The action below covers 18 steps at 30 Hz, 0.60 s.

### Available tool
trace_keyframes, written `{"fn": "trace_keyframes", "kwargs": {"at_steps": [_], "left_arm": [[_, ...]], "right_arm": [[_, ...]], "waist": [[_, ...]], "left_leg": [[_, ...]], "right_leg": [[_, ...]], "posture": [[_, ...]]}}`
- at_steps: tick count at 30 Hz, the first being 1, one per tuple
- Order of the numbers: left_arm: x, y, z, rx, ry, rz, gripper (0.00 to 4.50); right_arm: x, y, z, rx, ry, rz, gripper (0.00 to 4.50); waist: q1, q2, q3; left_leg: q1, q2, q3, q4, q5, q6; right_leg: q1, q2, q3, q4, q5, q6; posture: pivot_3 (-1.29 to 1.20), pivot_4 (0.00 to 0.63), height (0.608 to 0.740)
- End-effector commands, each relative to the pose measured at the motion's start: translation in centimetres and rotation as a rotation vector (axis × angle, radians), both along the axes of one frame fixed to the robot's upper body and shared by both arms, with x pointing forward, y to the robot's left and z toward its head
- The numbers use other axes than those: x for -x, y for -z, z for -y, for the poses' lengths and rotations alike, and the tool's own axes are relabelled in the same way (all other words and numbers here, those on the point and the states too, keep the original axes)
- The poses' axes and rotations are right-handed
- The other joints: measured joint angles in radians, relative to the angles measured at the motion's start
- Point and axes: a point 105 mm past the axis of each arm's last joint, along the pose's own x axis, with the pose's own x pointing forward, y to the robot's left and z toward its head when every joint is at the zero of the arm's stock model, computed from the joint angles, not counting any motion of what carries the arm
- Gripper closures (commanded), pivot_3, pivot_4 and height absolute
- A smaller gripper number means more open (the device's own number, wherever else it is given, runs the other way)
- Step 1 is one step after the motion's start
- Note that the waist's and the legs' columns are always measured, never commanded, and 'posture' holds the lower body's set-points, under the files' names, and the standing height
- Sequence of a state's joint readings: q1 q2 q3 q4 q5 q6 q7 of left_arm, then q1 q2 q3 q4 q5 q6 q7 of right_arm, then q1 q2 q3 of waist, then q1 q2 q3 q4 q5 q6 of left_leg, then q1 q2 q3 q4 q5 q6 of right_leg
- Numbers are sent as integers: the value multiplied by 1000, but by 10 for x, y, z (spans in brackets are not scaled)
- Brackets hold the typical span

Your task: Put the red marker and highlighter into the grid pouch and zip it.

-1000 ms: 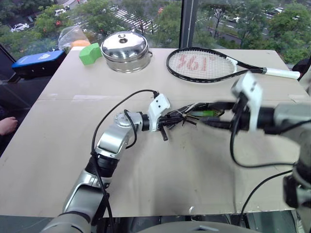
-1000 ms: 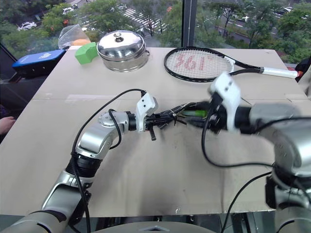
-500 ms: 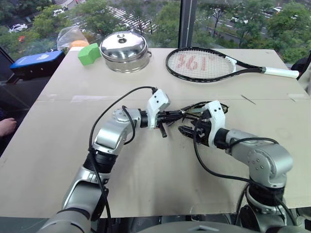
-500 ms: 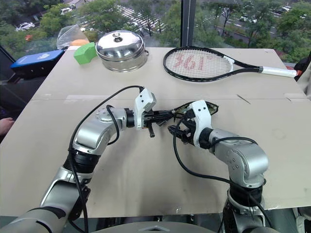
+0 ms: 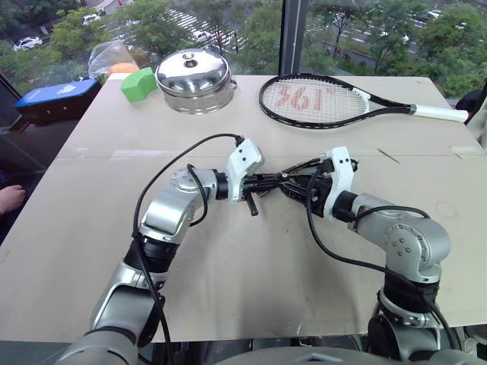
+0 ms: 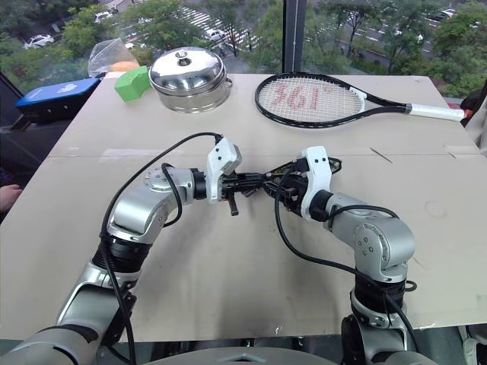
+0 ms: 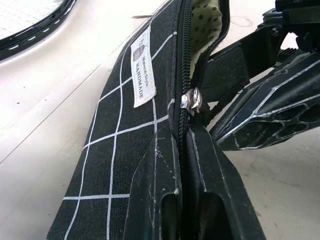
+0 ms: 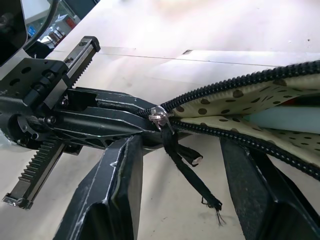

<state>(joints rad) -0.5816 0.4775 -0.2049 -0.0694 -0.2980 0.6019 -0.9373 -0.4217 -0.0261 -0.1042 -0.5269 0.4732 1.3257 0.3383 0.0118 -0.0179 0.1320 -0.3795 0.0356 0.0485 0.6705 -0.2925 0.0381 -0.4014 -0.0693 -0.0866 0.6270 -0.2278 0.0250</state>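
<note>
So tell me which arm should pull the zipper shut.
Right. The left tool is shut on the grid pouch end, anchoring it, while the right tool stands open around the zipper pull cord.

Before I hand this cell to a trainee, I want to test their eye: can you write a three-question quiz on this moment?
1. True or false: the grid pouch is zipped fully shut.
2. Which gripper clamps the pouch's end? A) left gripper B) right gripper
3. What hangs from the zipper slider between the right gripper's open fingers?

Key: 1. False, it gapes, showing dotted lining. 2. A. 3. The black pull cord.
</note>
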Motion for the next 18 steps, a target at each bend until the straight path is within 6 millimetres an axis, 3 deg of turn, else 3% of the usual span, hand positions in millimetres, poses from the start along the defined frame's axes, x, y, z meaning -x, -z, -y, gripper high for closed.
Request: {"fn": "trace_keyframes", "kwargs": {"at_steps": [1, 4, 5, 7, 12, 18], "left_arm": [[10, -12, 7, 16, 57, 50, 4500], [13, -11, 8, 13, 70, 51, 4500], [14, -11, 8, 12, 71, 51, 4500], [15, -10, 9, 12, 76, 52, 4500], [17, -10, 9, 14, 80, 53, 4500], [11, -9, 6, 7, 37, 63, 4500]], "right_arm": [[0, -12, -7, -31, -20, 44, 2382], [-1, -12, -8, -42, -20, 41, 3355], [-1, -12, -8, -44, -20, 42, 3909], [1, -13, -9, -47, -40, 43, 4449], [3, -13, -7, -36, -45, 43, 4449], [-2, -13, 18, 51, 67, 70, 4449]], "waist": [[0, 0, 0], [-1, 0, 0], [-1, 0, 0], [0, 0, 0], [0, 0, 0], [1, 0, 0]], "left_leg": [[0, 0, 0, 0, 0, 0], [0, 0, 0, 0, 0, 0], [0, 0, 0, 0, 0, 0], [0, 0, 0, 0, 0, 0], [0, 0, 0, 0, -1, 2], [0, 0, 0, 0, -1, 2]], "right_leg": [[0, 0, 0, 0, 0, 0], [0, 0, 0, 0, 0, 0], [0, 0, 0, 0, 0, 0], [0, 0, 0, 0, 0, 0], [0, 0, 1, 0, 0, 0], [0, 0, 1, 0, 0, 0]], "posture": [[0, 150, 740], [0, 150, 740], [0, 150, 740], [0, 150, 740], [0, 150, 740], [0, 150, 740]]}}
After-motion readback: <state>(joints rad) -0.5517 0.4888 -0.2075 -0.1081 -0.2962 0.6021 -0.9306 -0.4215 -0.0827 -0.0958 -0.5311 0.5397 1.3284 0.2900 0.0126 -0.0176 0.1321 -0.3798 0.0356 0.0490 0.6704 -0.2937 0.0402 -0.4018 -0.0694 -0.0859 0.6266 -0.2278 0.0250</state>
